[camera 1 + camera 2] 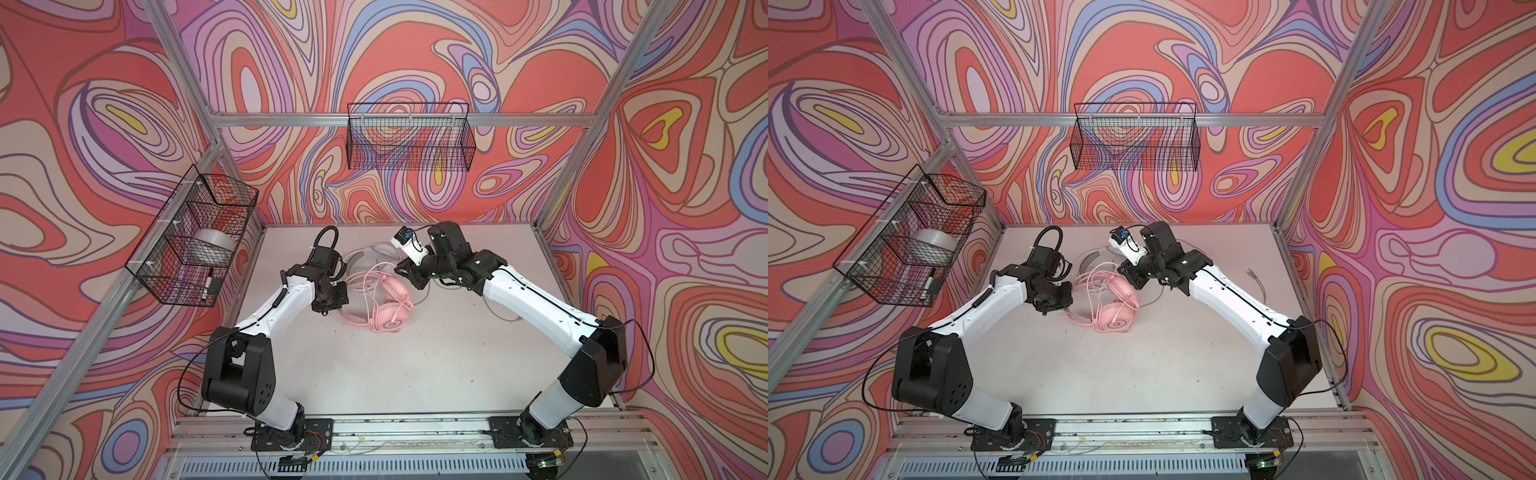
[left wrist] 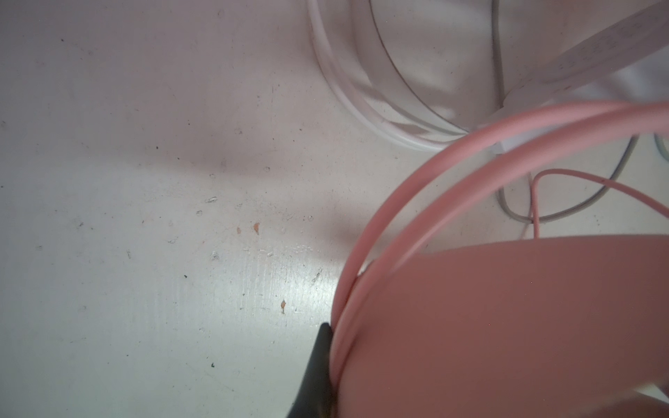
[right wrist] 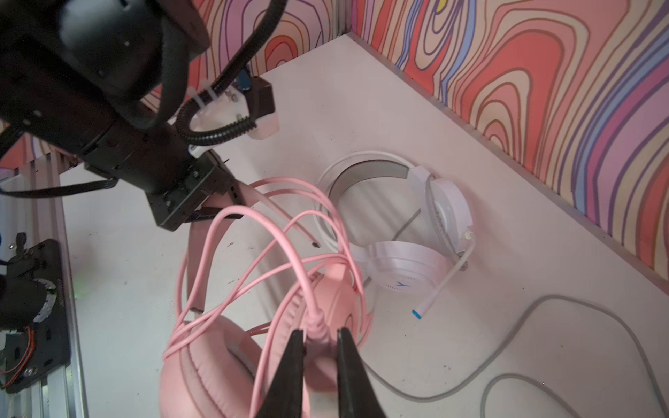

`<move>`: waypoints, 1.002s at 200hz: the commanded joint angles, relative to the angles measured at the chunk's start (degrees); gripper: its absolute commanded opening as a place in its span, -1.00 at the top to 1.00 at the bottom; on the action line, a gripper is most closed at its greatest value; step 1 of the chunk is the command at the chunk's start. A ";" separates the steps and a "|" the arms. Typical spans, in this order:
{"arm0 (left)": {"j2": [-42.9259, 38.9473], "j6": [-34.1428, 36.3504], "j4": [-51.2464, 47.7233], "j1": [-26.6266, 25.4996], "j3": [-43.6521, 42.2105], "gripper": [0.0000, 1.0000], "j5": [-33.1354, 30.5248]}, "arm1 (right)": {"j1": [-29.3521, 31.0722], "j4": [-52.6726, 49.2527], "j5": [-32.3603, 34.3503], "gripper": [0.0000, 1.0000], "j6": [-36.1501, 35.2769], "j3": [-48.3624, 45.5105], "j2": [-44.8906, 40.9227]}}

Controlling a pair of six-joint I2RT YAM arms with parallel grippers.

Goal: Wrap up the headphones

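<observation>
1. The pink headset (image 1: 388,307) (image 1: 1117,318) (image 3: 202,362) lies on the table (image 1: 415,374), about midway between the left and right edges and in the far half. Its earcups are toward the right edge and its band is toward the left edge.
2. The pink cable (image 3: 315,318) (image 1: 370,282) runs in several loose loops over the earcups and band.
3. The white headset (image 1: 365,255) (image 1: 1090,259) (image 3: 405,267) lies just behind the pink one, toward the far edge. Loops of pink cable cross over its band. Its boom mic points away from the far edge.
4. The grey cable (image 3: 550,297) lies slack on the table and trails toward the right edge.
5. The left gripper (image 1: 332,305) (image 1: 1054,305) (image 3: 231,206) is closed on the pink headset's band, on the side nearer the left edge. In the left wrist view one black finger (image 2: 318,362) lies against the pink band (image 2: 506,325).
6. The right gripper (image 1: 401,270) (image 1: 1125,270) (image 3: 318,336) is clamped on the thick end of the pink cable, above the earcups.
7. The left-wall basket (image 1: 174,295) holds a tape roll (image 1: 214,245) and a marker (image 1: 208,284). The back-wall basket (image 1: 409,141) hangs above the far edge.
</observation>
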 commanded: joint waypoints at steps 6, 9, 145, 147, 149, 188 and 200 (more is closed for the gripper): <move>-3.75 2.52 -0.83 -0.46 -1.22 1.00 3.25 | -3.03 2.47 2.47 1.00 3.09 2.14 0.81; -4.01 2.76 -0.67 -0.48 -1.41 1.00 3.59 | -3.27 2.57 2.45 1.00 3.05 2.22 0.95; -8.22 9.74 -0.98 -0.91 -2.89 1.00 10.26 | -11.71 2.05 11.29 1.00 13.47 4.82 11.38; -8.22 9.78 -1.05 -0.92 -2.92 1.00 10.30 | -11.78 1.84 11.67 1.00 13.51 4.93 11.56; -8.22 9.79 -1.06 -0.92 -2.86 1.00 10.28 | -11.88 1.63 12.00 1.00 13.61 4.98 11.74; -8.89 10.49 -1.17 -0.93 -2.85 1.00 11.67 | -14.04 0.40 13.38 1.00 16.82 4.15 13.96; -9.26 10.54 -0.86 -0.96 -2.91 1.00 12.29 | -14.49 -0.03 14.48 1.00 17.22 3.86 14.59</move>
